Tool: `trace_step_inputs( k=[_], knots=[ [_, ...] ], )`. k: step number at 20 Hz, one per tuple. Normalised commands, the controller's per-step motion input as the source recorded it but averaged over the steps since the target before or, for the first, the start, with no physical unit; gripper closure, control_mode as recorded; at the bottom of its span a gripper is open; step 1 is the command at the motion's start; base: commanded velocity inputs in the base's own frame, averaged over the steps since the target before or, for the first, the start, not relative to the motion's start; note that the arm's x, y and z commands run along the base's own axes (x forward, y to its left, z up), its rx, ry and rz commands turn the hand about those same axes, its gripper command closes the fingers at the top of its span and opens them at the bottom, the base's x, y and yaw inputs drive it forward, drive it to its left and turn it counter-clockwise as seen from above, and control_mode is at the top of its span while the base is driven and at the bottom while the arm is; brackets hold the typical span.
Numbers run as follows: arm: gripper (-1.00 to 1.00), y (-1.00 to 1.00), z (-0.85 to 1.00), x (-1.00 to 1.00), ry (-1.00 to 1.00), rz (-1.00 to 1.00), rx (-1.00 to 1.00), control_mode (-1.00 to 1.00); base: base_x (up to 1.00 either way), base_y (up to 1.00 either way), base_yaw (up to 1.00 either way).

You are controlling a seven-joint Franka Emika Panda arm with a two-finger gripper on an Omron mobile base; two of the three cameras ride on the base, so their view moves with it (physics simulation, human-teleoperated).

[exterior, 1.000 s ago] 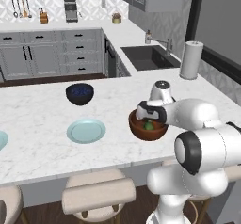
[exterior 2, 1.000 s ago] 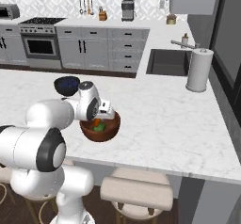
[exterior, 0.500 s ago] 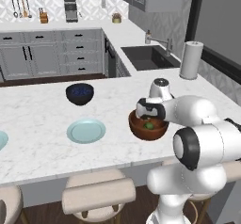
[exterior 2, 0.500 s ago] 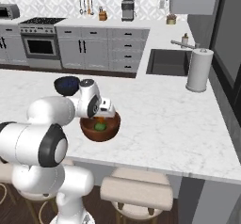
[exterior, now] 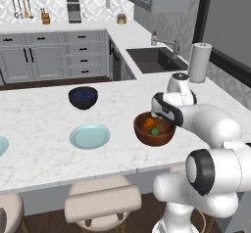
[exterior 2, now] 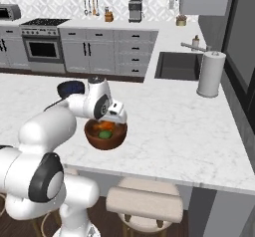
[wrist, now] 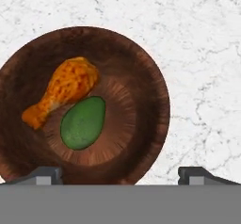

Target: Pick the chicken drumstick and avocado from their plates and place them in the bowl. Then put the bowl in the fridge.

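The reddish-brown bowl (exterior: 146, 138) (exterior 2: 94, 137) (wrist: 141, 72) stands on the white marble counter (exterior: 44, 124) right in front of the arm. Inside it the orange chicken drumstick (wrist: 66, 87) (exterior: 149, 123) lies beside the green avocado (wrist: 84, 122) (exterior: 155, 130) (exterior 2: 104, 135). Just above the bowl hangs my gripper (wrist: 123, 173) (exterior: 162, 115) (exterior 2: 115, 115), open, its fingertips (wrist: 44, 173) wide apart and empty. One pale teal plate (exterior: 89, 136) lies bare to the bowl's left. Another plate (exterior: 1, 145) shows at the left edge. The fridge is out of view.
A dark navy bowl (exterior: 83, 97) (exterior 2: 69, 87) sits behind the plate. Farther back on the right are a sink (exterior: 154, 59) (exterior 2: 180, 65) and an upright paper towel roll (exterior: 198, 62) (exterior 2: 210, 73). Stools (exterior: 103, 202) stand below the counter's front edge.
The jaws have spread wide above the bowl, and the chicken drumstick now lies free inside it. The arm has moved up and back.
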Motion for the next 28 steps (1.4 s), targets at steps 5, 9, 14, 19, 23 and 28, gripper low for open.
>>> trace_step_inputs(
  k=[5,9,14,19,23,28],
  knots=[
    [-1.00,-0.40,0.05,-0.14,0.02,-0.20,0.24,-1.00,0.00,0.00,0.00],
    [-1.00,-0.02,-0.34,0.13,0.02,-0.06,0.10,-1.00,0.00,0.00,0.00],
    [-1.00,-0.02,-0.45,0.00,0.08,-0.02,0.00,-1.00,0.00,0.00,0.00],
    [-1.00,0.07,-0.55,0.00,0.02,0.00,0.00,-1.00,0.00,0.00,0.00],
    [-1.00,0.00,-0.44,0.00,-0.01,0.00,0.00,-1.00,0.00,0.00,0.00],
    [-1.00,0.00,-0.22,0.00,-0.02,0.00,0.01,-1.00,0.00,0.00,0.00]
  ],
)
